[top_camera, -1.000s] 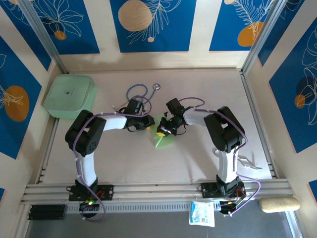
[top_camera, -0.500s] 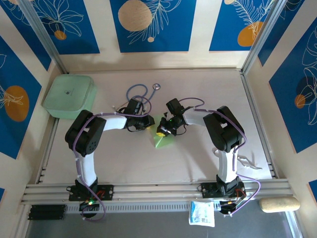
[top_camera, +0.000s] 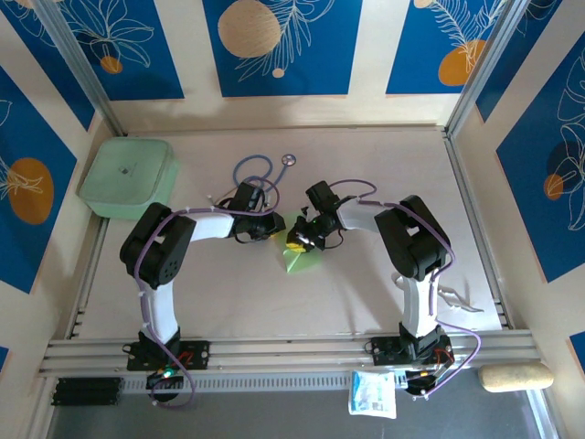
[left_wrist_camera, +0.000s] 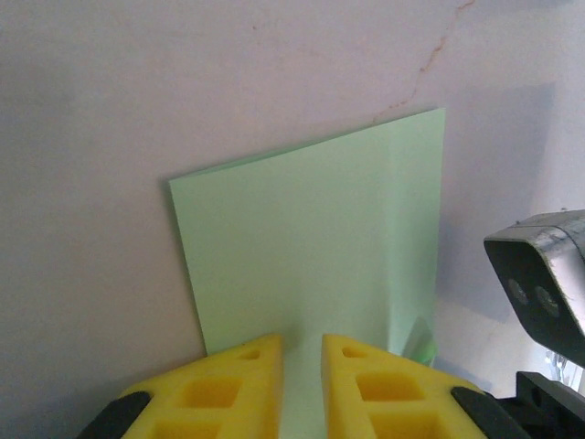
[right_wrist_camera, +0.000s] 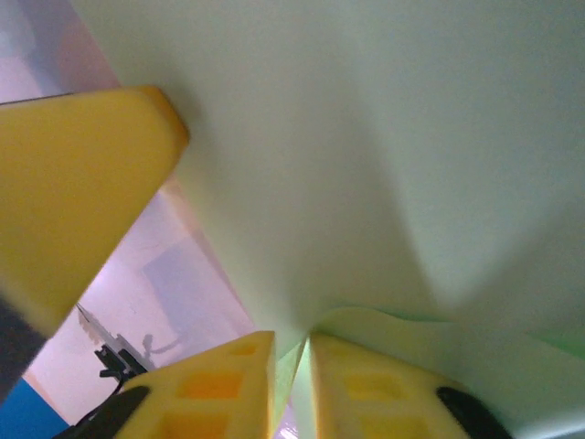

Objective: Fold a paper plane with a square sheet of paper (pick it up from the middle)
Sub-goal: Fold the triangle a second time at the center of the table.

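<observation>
The square sheet of paper (top_camera: 300,260) is pale green and lies partly folded on the table between the two arms. In the left wrist view the paper (left_wrist_camera: 311,238) lies flat with a crease down its right side. My left gripper (left_wrist_camera: 302,343) stands over its near edge, yellow fingers a narrow gap apart with nothing between them. My right gripper (right_wrist_camera: 292,340) has its jaws slightly apart, and a raised flap of the paper (right_wrist_camera: 366,155) runs loosely through the gap. From above, the left gripper (top_camera: 274,227) and right gripper (top_camera: 295,240) nearly meet over the paper's left side and middle.
A thick mint-green box (top_camera: 126,176) sits at the far left. A blue stethoscope (top_camera: 256,170) lies just behind the grippers. An aluminium rail (top_camera: 292,347) runs along the near edge, with a white packet (top_camera: 373,393) below it.
The right gripper's jaws have parted a little from shut, loosening on the paper flap. Both arms have hardly moved.
</observation>
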Tool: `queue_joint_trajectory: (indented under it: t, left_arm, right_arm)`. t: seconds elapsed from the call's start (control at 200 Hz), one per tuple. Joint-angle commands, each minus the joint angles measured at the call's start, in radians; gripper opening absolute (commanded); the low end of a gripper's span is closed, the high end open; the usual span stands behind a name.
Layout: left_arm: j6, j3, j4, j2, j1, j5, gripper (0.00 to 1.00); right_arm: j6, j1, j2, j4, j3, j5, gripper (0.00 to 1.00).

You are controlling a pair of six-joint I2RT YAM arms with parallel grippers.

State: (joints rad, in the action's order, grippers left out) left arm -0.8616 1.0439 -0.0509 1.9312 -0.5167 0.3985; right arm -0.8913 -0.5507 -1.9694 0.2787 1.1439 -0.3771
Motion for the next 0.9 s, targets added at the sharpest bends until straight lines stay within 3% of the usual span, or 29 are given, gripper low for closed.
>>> queue_joint_trajectory:
  t: [0.0,0.315,0.68,0.81,0.895]
  left_arm:
    - [0.020,0.031,0.113,-0.021,0.016,-0.020,0.23]
    - [0.052,0.076,0.168,-0.098,0.097,-0.008,0.31]
    - [0.001,-0.054,0.134,-0.213,0.061,0.007,0.33]
    - [-0.025,-0.084,0.119,-0.222,0.032,0.000,0.29]
    - [-0.042,-0.096,0.106,-0.221,0.011,0.001,0.24]
  right_arm:
    - [0.007,-0.006,-0.035,0.054,0.009,0.015,0.25]
    - [0.005,-0.003,-0.042,0.068,0.011,0.017,0.36]
    - [0.011,-0.003,-0.041,0.077,0.005,0.024,0.40]
    - [0.009,-0.003,-0.041,0.083,0.001,0.030,0.37]
    - [0.010,-0.003,-0.043,0.089,0.000,0.035,0.29]
